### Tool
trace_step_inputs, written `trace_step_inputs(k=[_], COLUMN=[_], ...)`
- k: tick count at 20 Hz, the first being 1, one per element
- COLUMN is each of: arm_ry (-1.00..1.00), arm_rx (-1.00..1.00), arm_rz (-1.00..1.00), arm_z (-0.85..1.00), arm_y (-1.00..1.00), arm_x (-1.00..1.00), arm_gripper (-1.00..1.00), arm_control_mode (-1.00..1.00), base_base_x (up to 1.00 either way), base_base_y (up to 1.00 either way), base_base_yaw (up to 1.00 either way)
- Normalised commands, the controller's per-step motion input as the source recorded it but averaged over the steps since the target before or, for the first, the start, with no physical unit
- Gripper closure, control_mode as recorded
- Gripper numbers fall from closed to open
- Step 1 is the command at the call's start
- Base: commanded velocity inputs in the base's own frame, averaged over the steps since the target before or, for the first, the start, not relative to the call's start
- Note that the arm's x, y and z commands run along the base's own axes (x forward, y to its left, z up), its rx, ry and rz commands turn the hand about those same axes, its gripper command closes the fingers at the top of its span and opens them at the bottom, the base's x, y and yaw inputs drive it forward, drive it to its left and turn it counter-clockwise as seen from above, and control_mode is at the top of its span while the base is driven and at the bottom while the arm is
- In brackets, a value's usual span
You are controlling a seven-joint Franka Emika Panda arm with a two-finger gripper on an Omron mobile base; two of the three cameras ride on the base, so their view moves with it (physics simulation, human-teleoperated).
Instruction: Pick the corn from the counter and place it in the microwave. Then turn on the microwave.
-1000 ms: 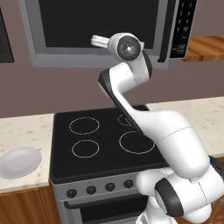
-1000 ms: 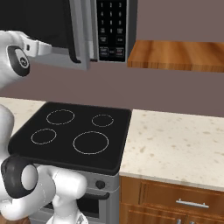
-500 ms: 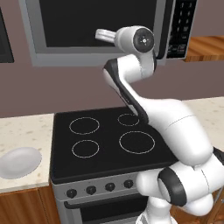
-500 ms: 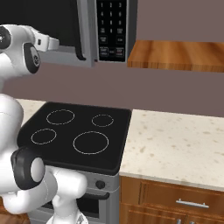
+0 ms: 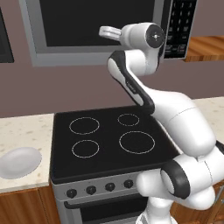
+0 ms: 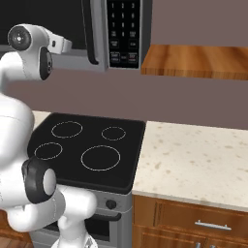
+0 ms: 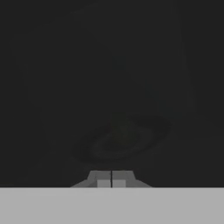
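Right now the pincer [image 7: 112, 180] is pressed together with nothing between its two small dark tips, which meet at the bottom of the hand view. Ahead of them is only murky dark, with a faint round ring shape [image 7: 120, 139] low down; that may be the turntable seen through the window, though it is too dim to be sure.

From the base cameras, the white hand sits up against the dark window door of the large grey metal microwave [image 5: 35, 43], left of its black handle [image 6: 88, 34] and black keypad panel [image 6: 123, 31]. The door looks still slightly ajar.

Where the small green corn lies I cannot tell; judging by the nearly closed door and empty pincer, it is probably inside already, so the step in hand would be pushing the door shut.

To do that well, the hand should keep pushing the door, gently and straight on, until it is fully shut, before going to the start button.

Below are the black glass stovetop [image 5: 109, 144], the beige speckled counter [image 6: 193, 155] and a pale round plate [image 5: 19, 162].
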Motion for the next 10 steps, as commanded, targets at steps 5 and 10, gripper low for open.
trace_step_inputs(k=[5, 10], arm_ry=[0.00, 0.00], arm_rx=[0.02, 0.02], arm_rz=[0.08, 0.08], arm_z=[0.00, 0.00], arm_y=[-0.10, -0.10], arm_x=[0.20, 0.24], arm_gripper=[1.00, 1.00], arm_control_mode=[-1.00, -1.00], base_base_x=[0.00, 0.00], base_base_y=[0.00, 0.00], base_base_yaw=[0.00, 0.00])
